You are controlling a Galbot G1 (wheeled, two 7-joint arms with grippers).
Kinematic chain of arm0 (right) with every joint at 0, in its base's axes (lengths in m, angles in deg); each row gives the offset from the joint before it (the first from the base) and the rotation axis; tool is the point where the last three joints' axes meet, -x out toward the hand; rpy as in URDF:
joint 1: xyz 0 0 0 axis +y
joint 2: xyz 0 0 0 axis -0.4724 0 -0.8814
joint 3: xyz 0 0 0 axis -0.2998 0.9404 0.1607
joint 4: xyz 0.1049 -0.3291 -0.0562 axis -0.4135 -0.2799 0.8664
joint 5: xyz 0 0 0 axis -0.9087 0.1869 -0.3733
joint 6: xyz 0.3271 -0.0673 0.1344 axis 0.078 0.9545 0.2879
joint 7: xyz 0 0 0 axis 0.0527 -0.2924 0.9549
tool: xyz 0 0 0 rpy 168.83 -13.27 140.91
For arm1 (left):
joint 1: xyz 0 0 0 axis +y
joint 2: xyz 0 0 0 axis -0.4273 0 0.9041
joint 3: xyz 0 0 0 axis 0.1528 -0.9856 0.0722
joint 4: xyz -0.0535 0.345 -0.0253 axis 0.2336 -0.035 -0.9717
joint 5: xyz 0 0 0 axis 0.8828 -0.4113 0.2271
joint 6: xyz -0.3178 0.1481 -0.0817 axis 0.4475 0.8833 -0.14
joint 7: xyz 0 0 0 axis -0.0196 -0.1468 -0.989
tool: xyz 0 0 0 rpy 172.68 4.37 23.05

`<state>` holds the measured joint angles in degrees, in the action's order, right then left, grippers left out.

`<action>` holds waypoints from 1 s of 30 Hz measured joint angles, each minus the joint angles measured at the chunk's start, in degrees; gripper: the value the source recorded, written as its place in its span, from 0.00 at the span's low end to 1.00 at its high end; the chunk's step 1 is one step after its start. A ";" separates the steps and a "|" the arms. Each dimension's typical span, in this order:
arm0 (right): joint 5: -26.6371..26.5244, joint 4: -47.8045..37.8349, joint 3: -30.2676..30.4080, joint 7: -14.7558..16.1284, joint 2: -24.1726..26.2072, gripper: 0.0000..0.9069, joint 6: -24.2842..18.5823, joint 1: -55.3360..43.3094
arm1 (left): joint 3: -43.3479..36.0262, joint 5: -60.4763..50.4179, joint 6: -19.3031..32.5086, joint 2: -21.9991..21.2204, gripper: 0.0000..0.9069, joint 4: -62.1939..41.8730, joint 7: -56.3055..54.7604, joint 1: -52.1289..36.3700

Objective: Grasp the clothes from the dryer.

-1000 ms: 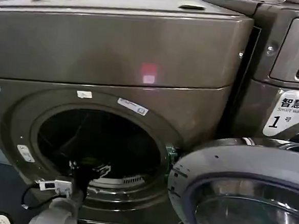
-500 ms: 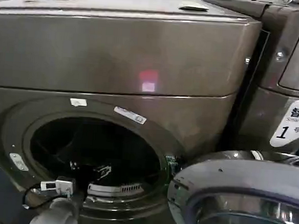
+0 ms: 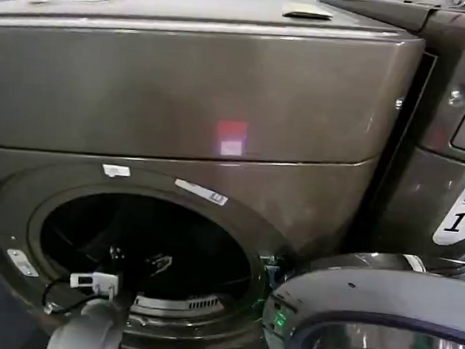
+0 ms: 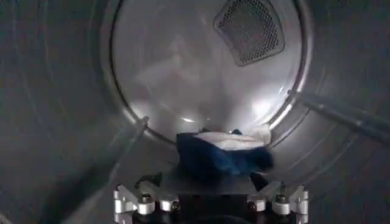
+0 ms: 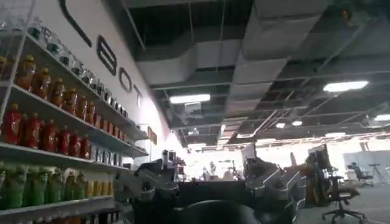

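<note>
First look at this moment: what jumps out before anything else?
The dryer spans the head view, its door swung open at the lower right, and the left arm reaches into the dark drum. In the left wrist view, the left gripper sits low in the drum just short of the clothes, a dark navy piece with white on top.

Inside the dryer (image 4: 73, 91), the left gripper (image 4: 210, 182) has its jaws spread wide on either side of the clothes (image 4: 222, 155), a dark navy piece with white fabric on top, lying on the drum floor between and just ahead of them, below a mesh vent (image 4: 250, 30).
</note>
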<state>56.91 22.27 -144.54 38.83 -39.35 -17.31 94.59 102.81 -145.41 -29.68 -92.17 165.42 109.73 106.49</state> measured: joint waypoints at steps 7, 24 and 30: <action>0.00 0.03 0.02 0.02 -0.12 1.00 -0.09 0.23 | -0.93 -7.51 16.07 -0.04 1.00 -4.20 8.70 -5.16; 0.38 0.26 1.17 0.23 -0.98 1.00 -0.59 -0.45 | -3.26 -11.23 28.75 2.27 1.00 -14.98 15.92 -12.99; 0.90 0.28 1.28 0.29 -0.96 1.00 -0.72 -0.48 | -3.59 -10.06 29.40 2.43 1.00 -18.06 16.66 -13.98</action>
<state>57.80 22.55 -143.26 39.12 -40.31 -18.03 94.11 99.22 -155.46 -0.29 -89.74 147.36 126.39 92.51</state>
